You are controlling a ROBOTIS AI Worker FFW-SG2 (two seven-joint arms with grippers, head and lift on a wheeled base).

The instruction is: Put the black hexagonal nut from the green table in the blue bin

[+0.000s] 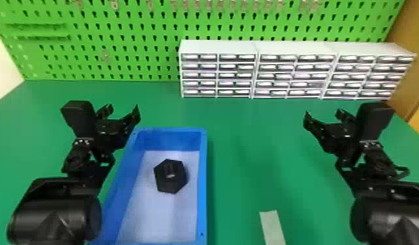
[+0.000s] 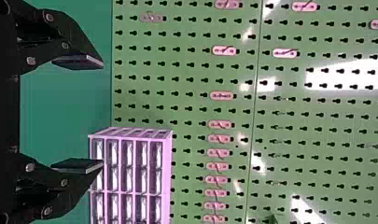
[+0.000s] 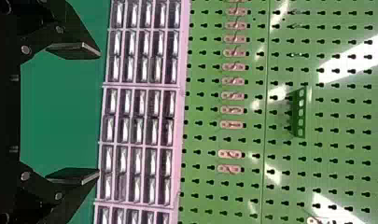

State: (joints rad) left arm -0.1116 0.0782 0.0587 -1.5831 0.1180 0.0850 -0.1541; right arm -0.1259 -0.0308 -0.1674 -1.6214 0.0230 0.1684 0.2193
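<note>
The black hexagonal nut (image 1: 171,176) lies on the pale floor of the blue bin (image 1: 202,182), in its middle part and touching none of the walls. Beyond the bin's left wall my left gripper (image 1: 123,111) is held up, well away from the nut. Seen from its wrist, the left gripper (image 2: 101,114) is open with nothing between its fingers. My right gripper (image 1: 322,114) hangs over the right side of the green table (image 1: 251,146), far from the bin. In its wrist view the right gripper (image 3: 99,112) is also open and holds nothing.
White drawer cabinets (image 1: 218,47) line the back right of the table, before a green pegboard (image 1: 120,39). A pale strip (image 1: 272,226) lies near the table's front edge, right of the bin. A wooden panel (image 1: 410,75) borders the right side.
</note>
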